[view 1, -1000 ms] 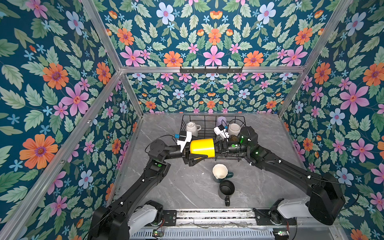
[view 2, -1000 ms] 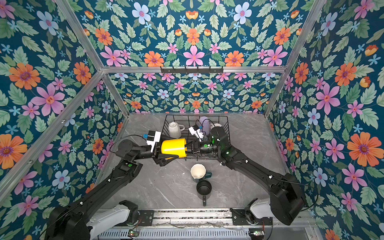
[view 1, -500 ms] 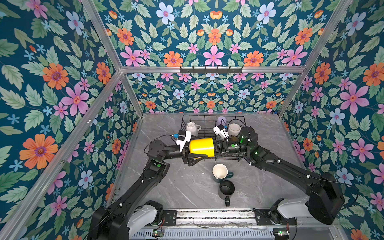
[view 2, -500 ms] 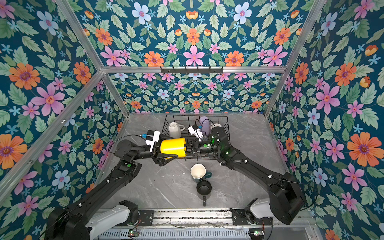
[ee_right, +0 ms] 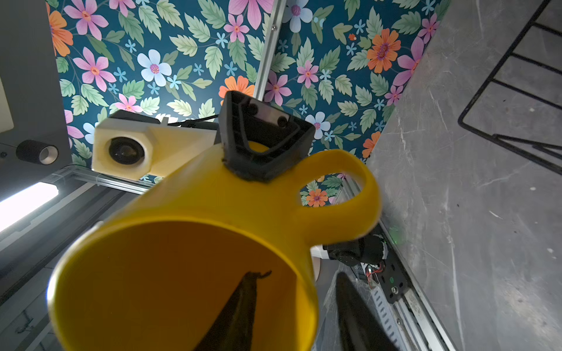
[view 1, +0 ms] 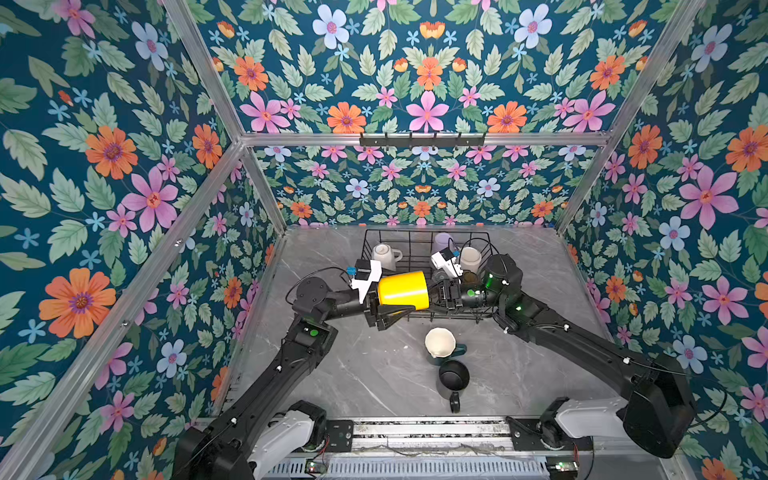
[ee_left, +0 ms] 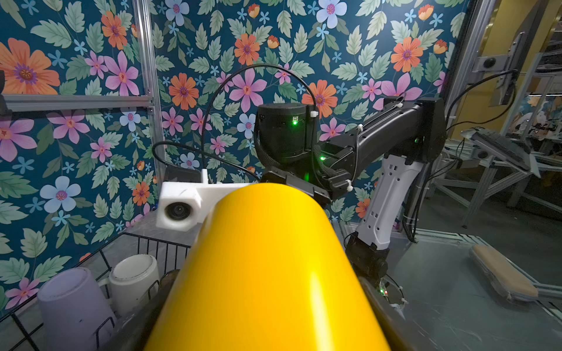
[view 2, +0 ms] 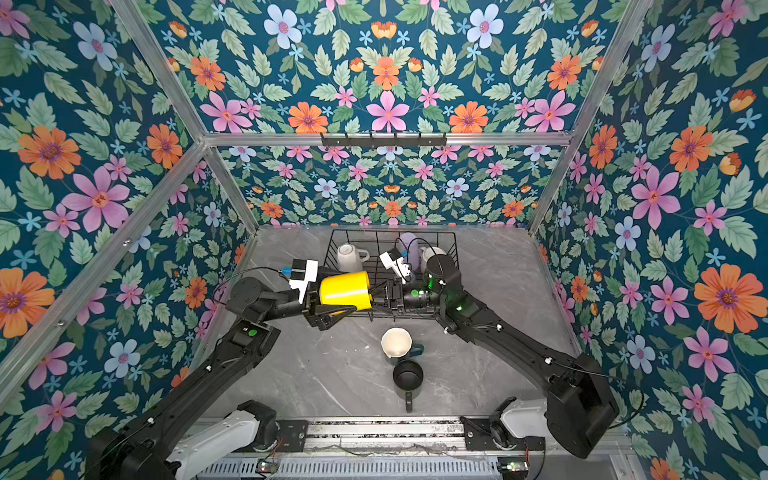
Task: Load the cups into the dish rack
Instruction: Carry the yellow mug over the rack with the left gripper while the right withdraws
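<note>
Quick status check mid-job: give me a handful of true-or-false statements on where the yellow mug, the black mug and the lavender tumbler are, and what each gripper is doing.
1. The left gripper holds the yellow mug on its side. True.
2. The black mug sits in the dish rack. False: it stands on the table in front of the rack, beside the dark green mug.
3. The lavender tumbler is in the dish rack. True.
4. The right gripper has both fingers outside the yellow mug. False: one finger is inside the mug's mouth and the other outside its rim, spread apart.
</note>
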You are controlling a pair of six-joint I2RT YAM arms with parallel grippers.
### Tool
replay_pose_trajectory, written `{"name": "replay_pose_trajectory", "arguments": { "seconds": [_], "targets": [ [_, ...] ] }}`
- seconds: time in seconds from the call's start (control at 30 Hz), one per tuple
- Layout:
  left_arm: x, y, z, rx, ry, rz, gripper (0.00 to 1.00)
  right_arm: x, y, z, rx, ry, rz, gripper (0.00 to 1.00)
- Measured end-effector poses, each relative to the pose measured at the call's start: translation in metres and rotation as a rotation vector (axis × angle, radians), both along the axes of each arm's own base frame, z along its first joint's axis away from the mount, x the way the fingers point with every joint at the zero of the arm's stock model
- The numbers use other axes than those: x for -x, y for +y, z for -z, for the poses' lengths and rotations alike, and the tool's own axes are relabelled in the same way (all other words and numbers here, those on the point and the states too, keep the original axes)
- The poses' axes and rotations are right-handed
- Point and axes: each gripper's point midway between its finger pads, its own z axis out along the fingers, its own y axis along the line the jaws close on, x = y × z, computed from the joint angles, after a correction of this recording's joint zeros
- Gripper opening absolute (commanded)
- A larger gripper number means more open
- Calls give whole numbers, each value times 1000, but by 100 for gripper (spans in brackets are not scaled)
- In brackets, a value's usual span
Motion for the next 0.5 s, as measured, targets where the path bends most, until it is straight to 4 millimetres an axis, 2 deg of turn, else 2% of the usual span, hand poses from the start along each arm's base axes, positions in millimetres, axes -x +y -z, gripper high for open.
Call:
{"name": "replay_pose_trajectory", "arguments": {
  "seconds": [0.2,0.33,0.5],
  "targets": [
    [-14,1,-5,-8,20,-73,0,-12,-33,8,57,-10,132,59],
    [-33,2,-10,-13,32,-159,0,-14,-62,8,145,-70,274,68],
    [-63,0,0,-54,117,-248,0,-17,-98,16,283,-161,466,80]
  ]
}}
